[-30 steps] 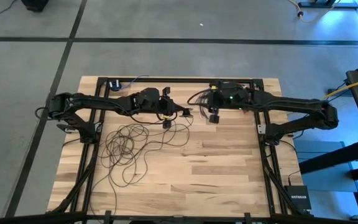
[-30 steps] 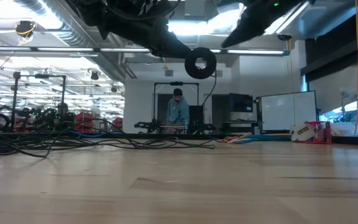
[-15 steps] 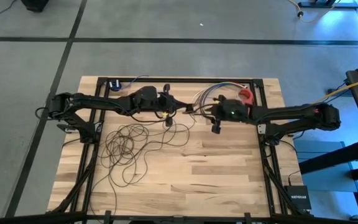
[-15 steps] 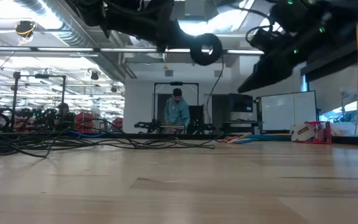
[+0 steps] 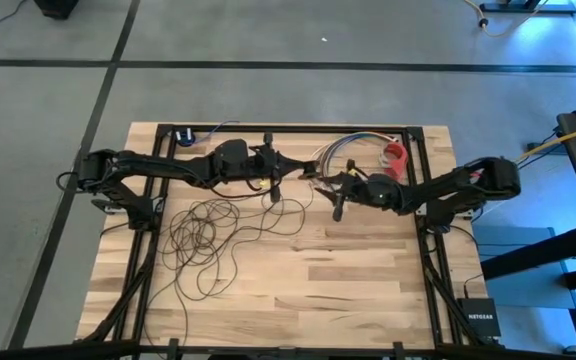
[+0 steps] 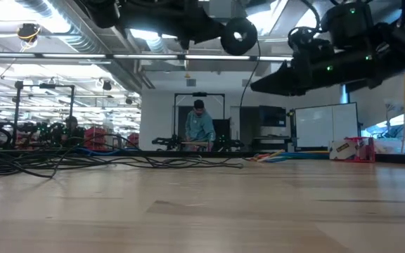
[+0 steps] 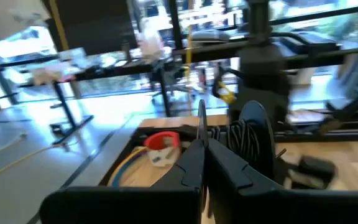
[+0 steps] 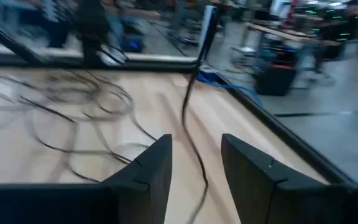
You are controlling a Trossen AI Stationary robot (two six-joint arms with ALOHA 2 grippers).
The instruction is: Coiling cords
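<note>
My high view looks straight down on the whole table [image 5: 298, 260]; my low view sits level at tabletop height, facing the room. The 2 wrist views look forward, close, across that same table.

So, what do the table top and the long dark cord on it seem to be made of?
The table top looks like pale wood planks with a smooth matte finish: grain and plank seams show. The cord seems to be thin wire in a dark, probably plastic or rubber jacket: it lies in loose, limp loops. Its exact material cannot be told.
</note>
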